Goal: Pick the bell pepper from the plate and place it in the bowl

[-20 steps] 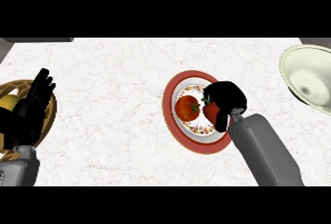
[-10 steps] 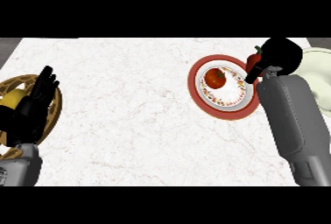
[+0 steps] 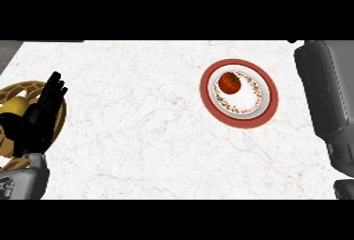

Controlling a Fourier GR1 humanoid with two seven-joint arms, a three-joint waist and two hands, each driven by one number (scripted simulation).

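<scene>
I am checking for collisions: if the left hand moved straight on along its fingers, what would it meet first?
Probably nothing: past the left hand only counter shows, up to its far edge; depth is unclear.

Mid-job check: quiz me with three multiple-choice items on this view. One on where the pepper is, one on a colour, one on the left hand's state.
1. Where is the bell pepper?
A. On the plate
B. On the bare counter
C. Out of view

2. What colour is the plate's rim?
A. Blue
B. Red
C. Green

3. What state is the left hand in?
A. Curled round the pepper
B. Open, fingers straight
C. Out of view

Answers:
1. C, because the right hand has carried the pepper off the plate and past the view's right edge.
2. B, because a red band circles the white centre.
3. B, because it shows at the view's left with fingers up, holding nothing.
</scene>
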